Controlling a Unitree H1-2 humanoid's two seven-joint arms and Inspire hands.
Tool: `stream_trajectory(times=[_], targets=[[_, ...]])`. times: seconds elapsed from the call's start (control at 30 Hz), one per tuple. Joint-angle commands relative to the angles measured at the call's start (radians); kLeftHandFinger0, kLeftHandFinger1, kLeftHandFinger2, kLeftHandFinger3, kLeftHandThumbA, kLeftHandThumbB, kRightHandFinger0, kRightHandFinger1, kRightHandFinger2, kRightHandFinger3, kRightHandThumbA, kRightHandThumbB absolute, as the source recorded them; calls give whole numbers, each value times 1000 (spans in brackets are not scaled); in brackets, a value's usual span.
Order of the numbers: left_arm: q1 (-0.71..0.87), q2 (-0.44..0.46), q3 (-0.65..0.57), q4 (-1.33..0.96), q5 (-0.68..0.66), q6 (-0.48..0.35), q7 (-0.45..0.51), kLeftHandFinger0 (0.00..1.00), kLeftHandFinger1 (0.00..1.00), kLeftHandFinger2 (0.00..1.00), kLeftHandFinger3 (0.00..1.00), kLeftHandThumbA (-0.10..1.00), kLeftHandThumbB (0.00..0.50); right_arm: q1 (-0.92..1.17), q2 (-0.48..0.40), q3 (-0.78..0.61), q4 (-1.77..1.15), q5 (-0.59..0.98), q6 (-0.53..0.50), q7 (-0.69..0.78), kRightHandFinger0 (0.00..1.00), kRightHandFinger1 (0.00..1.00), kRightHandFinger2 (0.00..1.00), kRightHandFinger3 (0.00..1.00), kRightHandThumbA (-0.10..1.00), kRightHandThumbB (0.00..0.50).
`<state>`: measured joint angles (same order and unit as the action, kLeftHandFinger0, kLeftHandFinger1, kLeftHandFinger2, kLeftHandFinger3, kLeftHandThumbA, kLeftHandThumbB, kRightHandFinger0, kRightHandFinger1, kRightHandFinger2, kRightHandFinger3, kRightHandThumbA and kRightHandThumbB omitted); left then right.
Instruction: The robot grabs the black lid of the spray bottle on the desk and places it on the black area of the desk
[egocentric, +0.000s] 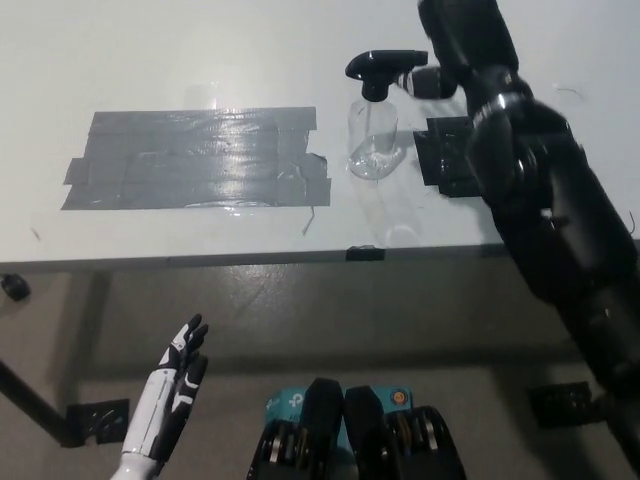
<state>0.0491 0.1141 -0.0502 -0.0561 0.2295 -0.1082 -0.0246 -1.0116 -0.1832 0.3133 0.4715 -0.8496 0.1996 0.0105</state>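
A clear spray bottle (372, 140) with a black trigger lid (378, 68) stands upright on the white desk (150, 60). Just right of it lies the black area (441, 160), a patch of black tape half hidden by my right arm. My black right hand (458, 40) is raised over the desk right of the lid, open, its thumb close to the lid's trigger; the other fingertips run off the top edge. My white left hand (178, 378) rests open below the desk's front edge at the lower left.
A wide patch of grey tape (195, 160) covers the desk's left half. A small black tab (365, 253) sits on the front edge (200, 262). Under the desk there is a wheel (12, 288) at the left and dark floor.
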Motion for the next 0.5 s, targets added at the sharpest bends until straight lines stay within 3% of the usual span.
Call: stream_trajectory(times=[0.0, 0.47], targets=[[-10, 16, -11, -10, 41, -37, 16, 1000, 1000, 1000, 1000, 1000, 48, -90, -2, 26, 52, -46, 93, 16, 1000, 1000, 1000, 1000, 973, 500], [-21, 25, -18, -20, 64, -31, 7, 1000, 1000, 1000, 1000, 1000, 52, -148, -13, 89, 161, -20, 97, 44, 1000, 1000, 1000, 1000, 1000, 500]])
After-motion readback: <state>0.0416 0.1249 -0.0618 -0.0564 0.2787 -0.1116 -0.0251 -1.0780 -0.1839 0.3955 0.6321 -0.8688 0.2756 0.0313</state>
